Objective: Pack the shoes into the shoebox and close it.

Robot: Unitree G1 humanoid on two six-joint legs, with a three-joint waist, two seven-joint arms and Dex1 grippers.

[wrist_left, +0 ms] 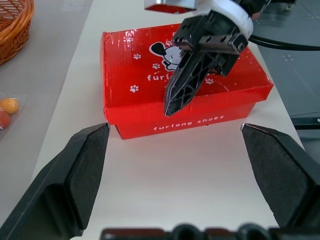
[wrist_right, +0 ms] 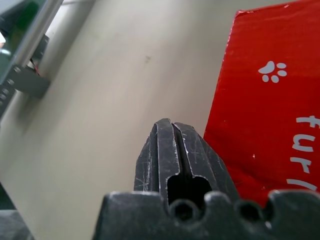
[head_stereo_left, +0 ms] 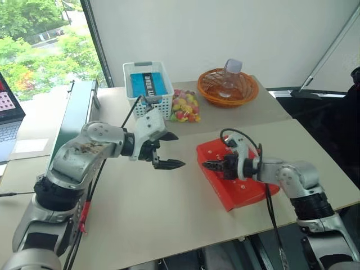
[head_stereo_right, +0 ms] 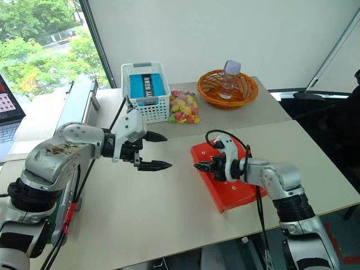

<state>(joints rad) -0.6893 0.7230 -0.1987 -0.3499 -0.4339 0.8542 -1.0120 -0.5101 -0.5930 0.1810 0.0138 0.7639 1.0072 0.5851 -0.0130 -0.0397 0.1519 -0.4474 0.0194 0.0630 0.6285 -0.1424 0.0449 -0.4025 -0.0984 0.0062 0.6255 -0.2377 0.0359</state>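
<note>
The shoebox is a red box with white paw prints and a cartoon dog on its lid. It lies shut on the right half of the table. The shoes are hidden. My right gripper is shut with nothing in it. It lies low over the lid, and its tip pokes past the box's left edge. I cannot tell whether it touches the lid. My left gripper hangs open and empty above the table, a short way left of the box and pointing at it.
At the back stand a white lattice basket holding a blue packet, a bag of coloured sweets and an orange wicker bowl with a plastic bottle. A grey-green panel and a laptop are at the far left.
</note>
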